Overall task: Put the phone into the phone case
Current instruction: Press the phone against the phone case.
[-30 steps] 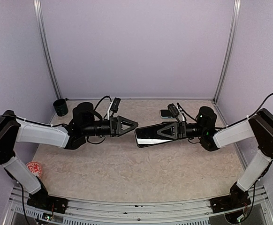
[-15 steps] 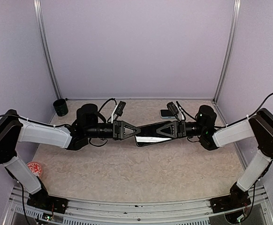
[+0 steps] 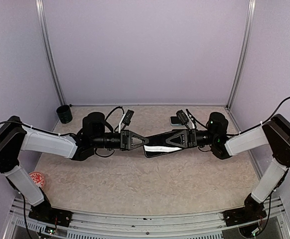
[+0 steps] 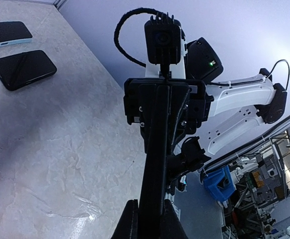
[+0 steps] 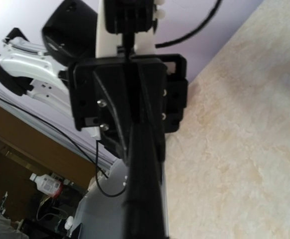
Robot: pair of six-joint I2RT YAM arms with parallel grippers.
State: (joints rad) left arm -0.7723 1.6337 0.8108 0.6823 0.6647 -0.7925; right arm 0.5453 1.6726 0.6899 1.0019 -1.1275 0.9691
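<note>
- While you look down from the top camera, you see both arms reaching toward each other over the middle of the table (image 3: 135, 184), their tips nearly meeting.
- Your left gripper (image 3: 146, 141) is clamped narrow on the left end of the phone (image 3: 157, 148). Its wrist view shows both fingers pressed flat against the dark slab, seen edge-on.
- Your right gripper (image 3: 168, 139) pinches the right end of the same phone, jaws close together around it (its own camera shows the slab running edge-on up the middle toward the other gripper's mount).
- The phone hangs between the two grippers, off the tabletop. It lies roughly left to right, with its left end a little nearer and a pale glint along its near edge.
- On the far side of the table, just beyond the right gripper, two flat pieces lie side by side: a black piece (image 4: 25, 69) and a pale-edged piece (image 4: 8, 34). They are apart from each other and from the phone. You cannot tell from these views which of them is the case.
- A black cup (image 3: 64, 113) stands in the far left corner, well apart from the arms.
- A red-and-white disc (image 3: 35, 179) lies at the near left edge, beside the left arm.
</note>
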